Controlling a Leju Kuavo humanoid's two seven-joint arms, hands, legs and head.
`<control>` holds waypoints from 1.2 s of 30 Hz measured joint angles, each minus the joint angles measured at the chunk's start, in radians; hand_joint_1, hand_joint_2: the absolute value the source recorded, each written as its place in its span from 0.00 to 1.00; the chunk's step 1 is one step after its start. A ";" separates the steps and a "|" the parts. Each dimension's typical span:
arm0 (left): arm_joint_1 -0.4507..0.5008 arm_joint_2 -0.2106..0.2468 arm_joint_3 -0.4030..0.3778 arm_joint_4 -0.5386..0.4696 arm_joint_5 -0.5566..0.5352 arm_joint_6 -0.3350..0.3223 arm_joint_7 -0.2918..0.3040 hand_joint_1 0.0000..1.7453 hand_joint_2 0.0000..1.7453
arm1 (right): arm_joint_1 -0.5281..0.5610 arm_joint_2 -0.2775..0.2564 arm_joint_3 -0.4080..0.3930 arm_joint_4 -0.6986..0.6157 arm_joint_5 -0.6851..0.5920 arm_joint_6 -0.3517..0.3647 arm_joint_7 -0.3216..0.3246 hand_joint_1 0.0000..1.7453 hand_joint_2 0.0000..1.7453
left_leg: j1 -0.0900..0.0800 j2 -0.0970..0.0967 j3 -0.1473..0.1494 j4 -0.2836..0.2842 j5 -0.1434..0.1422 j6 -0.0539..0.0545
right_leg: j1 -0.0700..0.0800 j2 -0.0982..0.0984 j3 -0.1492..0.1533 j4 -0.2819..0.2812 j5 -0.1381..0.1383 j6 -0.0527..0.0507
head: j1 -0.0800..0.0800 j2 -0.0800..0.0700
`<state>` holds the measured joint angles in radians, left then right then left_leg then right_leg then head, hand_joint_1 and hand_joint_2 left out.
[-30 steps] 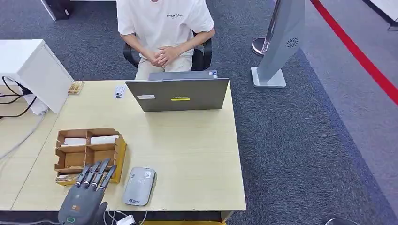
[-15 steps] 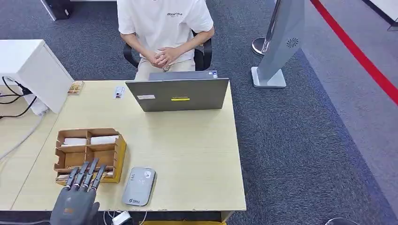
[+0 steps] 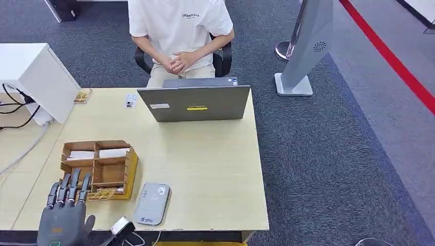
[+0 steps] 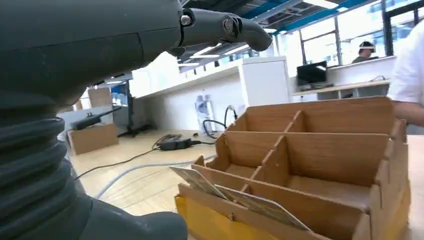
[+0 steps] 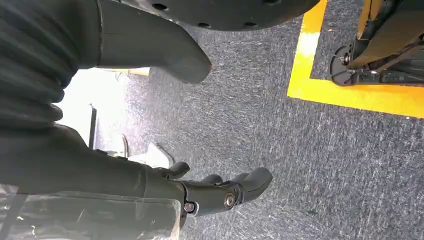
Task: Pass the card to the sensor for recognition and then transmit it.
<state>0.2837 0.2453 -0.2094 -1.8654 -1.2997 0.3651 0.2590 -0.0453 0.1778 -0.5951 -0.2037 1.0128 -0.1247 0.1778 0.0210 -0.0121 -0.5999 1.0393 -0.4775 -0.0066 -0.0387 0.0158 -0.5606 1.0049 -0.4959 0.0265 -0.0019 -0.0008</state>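
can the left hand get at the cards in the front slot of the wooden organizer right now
Probably yes. The left hand hovers open just beside the wooden organizer, and the cards lean out of its near compartment with nothing between them and the fingers.

The left hand (image 3: 64,218) is cut off at the wrist by the head view's lower edge, and its fingers (image 3: 67,185) overlap the near corner of the wooden organizer (image 3: 97,166) — whether they touch it cannot be told. Just past the fingertips, the cards (image 4: 240,197) in the front slot carry print too blurred to read. The markings on the grey sensor (image 3: 152,203) beside the hand are too small to make out, and the laptop (image 3: 194,102) beyond it leaves the seated person's (image 3: 179,31) lap in view.
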 joint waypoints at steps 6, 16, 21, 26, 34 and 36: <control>-0.002 -0.033 0.024 0.003 -0.004 0.000 -0.025 0.00 1.00 | 0.000 0.000 0.000 -0.002 0.006 0.000 0.001 0.00 1.00 | 0.000 0.000 0.000 0.000 0.000 0.000 | 0.000 0.000 0.000 0.000 0.000 0.000 | 0.000 0.000; -0.046 -0.067 0.025 0.053 -0.011 -0.012 -0.053 0.00 1.00 | 0.000 0.001 0.000 -0.002 0.026 0.002 0.009 0.00 1.00 | 0.000 0.000 0.000 0.000 0.000 0.000 | 0.000 0.000 0.000 0.000 0.000 0.000 | 0.000 0.000; -0.072 -0.080 0.025 0.097 -0.014 -0.027 -0.063 0.00 1.00 | -0.001 0.002 0.000 -0.002 0.034 0.006 0.019 0.00 1.00 | 0.000 0.000 0.000 0.000 0.000 0.000 | 0.000 0.000 0.000 0.000 0.000 0.000 | 0.000 0.000; -0.085 -0.086 0.024 0.121 -0.014 -0.034 -0.063 0.00 1.00 | -0.001 0.003 0.000 -0.002 0.034 0.007 0.025 0.00 1.00 | 0.000 0.000 0.000 0.000 0.000 0.000 | 0.000 0.000 0.000 0.000 0.000 0.000 | 0.000 0.000; -0.101 -0.092 0.024 0.170 -0.014 -0.050 -0.059 0.00 1.00 | 0.001 0.005 0.000 -0.002 0.043 0.014 0.043 0.00 1.00 | 0.000 0.000 0.000 0.000 0.000 0.000 | 0.000 0.000 0.000 0.000 0.000 0.000 | 0.000 0.000; -0.102 -0.094 0.024 0.178 -0.014 -0.050 -0.058 0.00 1.00 | 0.001 0.005 0.000 -0.002 0.045 0.014 0.043 0.00 1.00 | 0.000 0.000 0.000 0.000 0.000 0.000 | 0.000 0.000 0.000 0.000 0.000 0.000 | 0.000 0.000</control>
<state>0.1820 0.1511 -0.1850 -1.6876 -1.3134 0.3147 0.2007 -0.0446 0.1823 -0.5955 -0.2052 1.0575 -0.1106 0.2213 0.0210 -0.0121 -0.5997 1.0394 -0.4775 -0.0066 -0.0387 0.0160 -0.5609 1.0048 -0.4958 0.0265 -0.0019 -0.0008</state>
